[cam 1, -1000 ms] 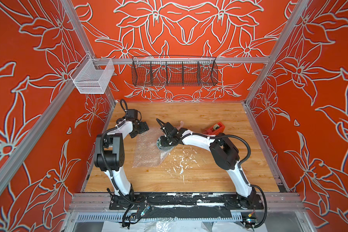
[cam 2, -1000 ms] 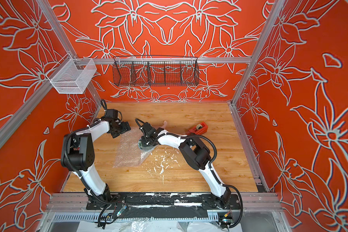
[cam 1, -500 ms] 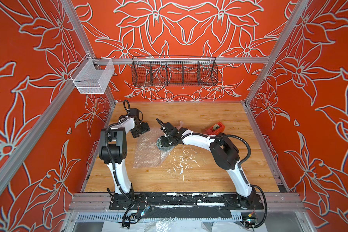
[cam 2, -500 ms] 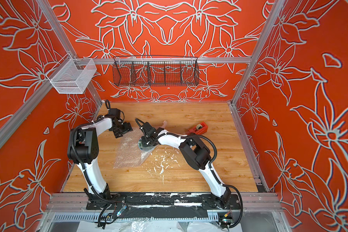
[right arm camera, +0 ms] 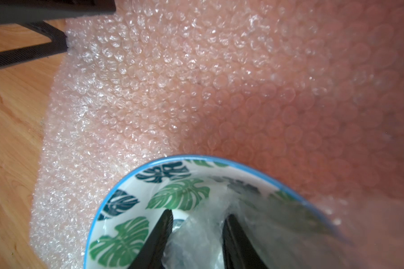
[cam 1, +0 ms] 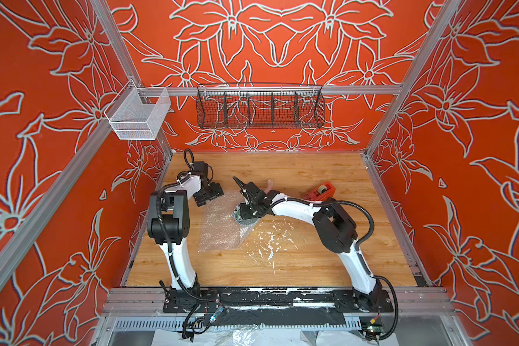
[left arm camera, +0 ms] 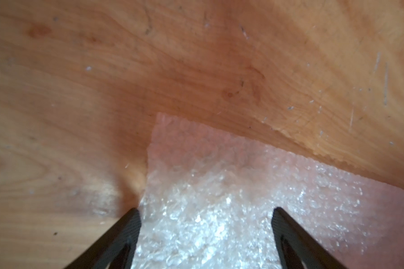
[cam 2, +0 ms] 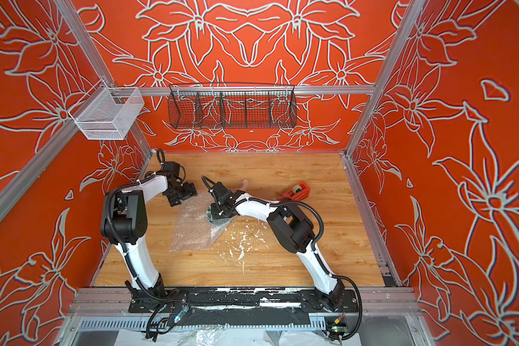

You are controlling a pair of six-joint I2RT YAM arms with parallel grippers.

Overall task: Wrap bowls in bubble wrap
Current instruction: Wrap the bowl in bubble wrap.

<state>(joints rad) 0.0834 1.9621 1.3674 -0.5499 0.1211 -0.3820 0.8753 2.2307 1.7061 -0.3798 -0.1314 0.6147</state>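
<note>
r gripper [right arm camera: 198, 213] grips wrap [right arm camera: 173, 81] in bowl [right arm camera: 180, 195]

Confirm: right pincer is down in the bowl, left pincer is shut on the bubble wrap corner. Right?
Not quite: the left pincer is open, jaws spread over the bubble wrap corner, per the left wrist view. The right pincer is down in the bowl.

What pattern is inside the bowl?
Bowl: green and teal leaves on white, blue rim; right wrist view.

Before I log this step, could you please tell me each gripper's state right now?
Left gripper: open, over a bubble wrap corner.
Right gripper: in the bowl, wrap between its jaws; grip cannot be told.
</note>
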